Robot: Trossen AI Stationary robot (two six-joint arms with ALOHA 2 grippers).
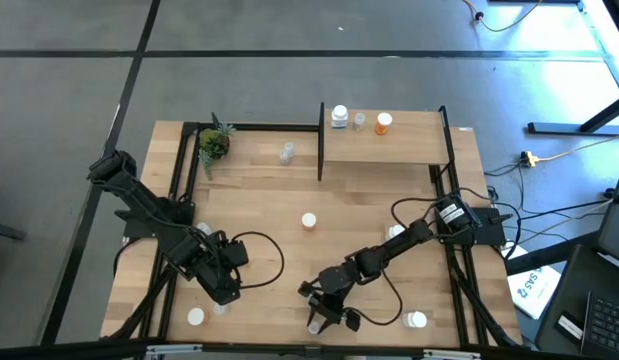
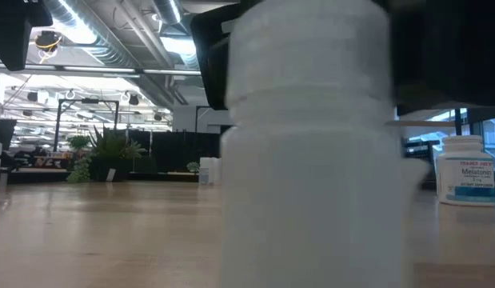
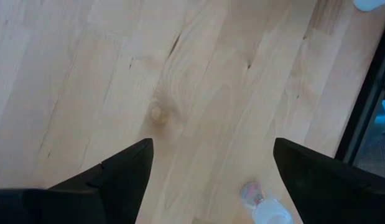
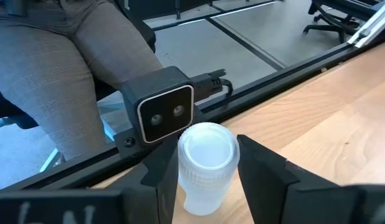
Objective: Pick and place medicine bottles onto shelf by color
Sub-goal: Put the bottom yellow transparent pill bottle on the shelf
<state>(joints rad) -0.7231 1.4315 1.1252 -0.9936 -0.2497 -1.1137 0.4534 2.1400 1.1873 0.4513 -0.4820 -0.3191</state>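
Three small bottles stand on the raised light-wood shelf point(image 1: 404, 140) at about 1 o'clock on the wooden surface point(image 1: 259, 195): a white one point(image 1: 339, 117), a clear one point(image 1: 359, 121) and an orange one with a white cap point(image 1: 384, 123). Another clear bottle point(image 1: 287, 152) stands at 12 o'clock beside the small green potted plant point(image 1: 214, 143), and a white-capped bottle point(image 1: 309, 221) sits near the centre.

At 6 o'clock, by the front edge, the right hand point(image 1: 322, 318) straddles a translucent white-capped pill bottle point(image 4: 204, 167); its dark fingers point(image 4: 267, 174) stand just beside the bottle on either side, moderately apart, and whether they press it cannot be told. That bottle fills the low view, with a labelled white bottle point(image 2: 466, 170) well behind. A small black camera block point(image 4: 162, 112) and a seated person's trousered legs point(image 4: 61, 68) show beyond the edge.

At 7 o'clock the left hand point(image 1: 221, 288) hovers with fingers spread wide, empty, near an upright clear bottle point(image 3: 262, 204) and a white bottle point(image 1: 195, 317). One more white bottle point(image 1: 417, 320) lies at 5 o'clock.
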